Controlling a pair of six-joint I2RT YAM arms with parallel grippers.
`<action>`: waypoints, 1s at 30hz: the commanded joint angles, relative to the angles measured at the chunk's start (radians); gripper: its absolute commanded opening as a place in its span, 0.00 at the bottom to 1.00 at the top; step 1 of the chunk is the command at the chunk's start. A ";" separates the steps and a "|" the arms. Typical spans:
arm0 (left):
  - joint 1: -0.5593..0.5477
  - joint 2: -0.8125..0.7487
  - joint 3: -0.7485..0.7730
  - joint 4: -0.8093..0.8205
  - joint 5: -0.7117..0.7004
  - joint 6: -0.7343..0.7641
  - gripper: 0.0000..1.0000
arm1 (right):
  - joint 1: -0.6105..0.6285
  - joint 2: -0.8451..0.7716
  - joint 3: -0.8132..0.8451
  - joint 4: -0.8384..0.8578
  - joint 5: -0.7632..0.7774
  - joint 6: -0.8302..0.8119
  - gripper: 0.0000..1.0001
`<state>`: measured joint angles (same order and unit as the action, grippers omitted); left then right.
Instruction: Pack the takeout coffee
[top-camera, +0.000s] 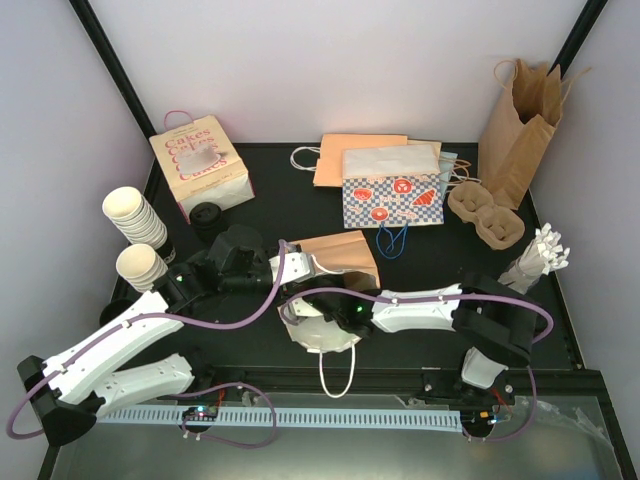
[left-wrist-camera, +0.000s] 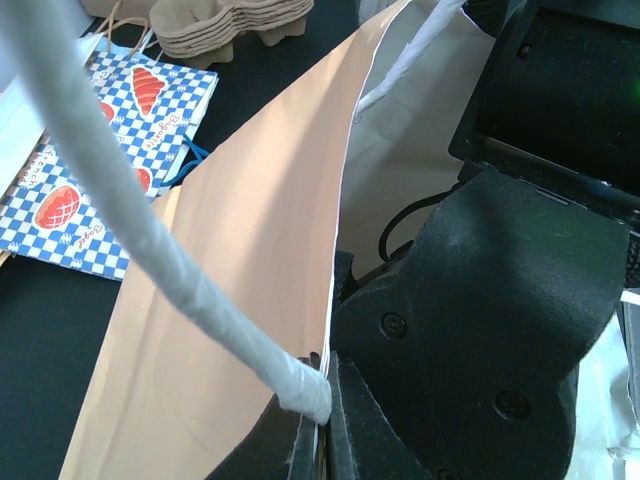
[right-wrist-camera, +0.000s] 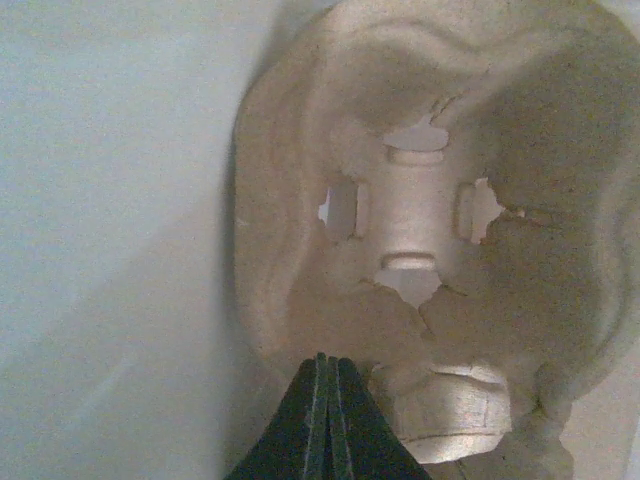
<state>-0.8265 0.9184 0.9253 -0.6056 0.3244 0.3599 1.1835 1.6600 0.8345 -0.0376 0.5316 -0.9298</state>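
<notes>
Black tabletop under pale walls carries the clutter, and the largest thing in play is the peach paper bag, white inside, its mouth turned toward the arms. Inside it, the right wrist view shows a pulp cup carrier. There is a stack of black lids just in front of the cake box, well apart from the bag. The left gripper is clamped on the bag's rim at the root of the white twisted handle. The right gripper is pressed fully closed against the carrier's near edge; whether it pinches that edge I cannot tell. The risk is that the rim slips free and the mouth collapses, or the carrier seats crooked, so a cup lowered in would tip and spill.
</notes>
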 joint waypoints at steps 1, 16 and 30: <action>-0.034 -0.002 0.041 0.014 0.108 -0.002 0.03 | -0.015 0.043 0.006 0.023 0.043 0.013 0.01; -0.042 -0.010 0.025 0.037 0.125 -0.011 0.03 | -0.019 0.114 0.094 -0.063 0.103 0.079 0.01; -0.054 0.021 0.006 0.034 0.098 0.000 0.03 | -0.017 -0.004 0.045 0.046 0.173 0.059 0.01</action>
<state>-0.8433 0.9230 0.9253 -0.5812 0.2932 0.3611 1.1828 1.6836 0.8585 -0.0685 0.6334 -0.8864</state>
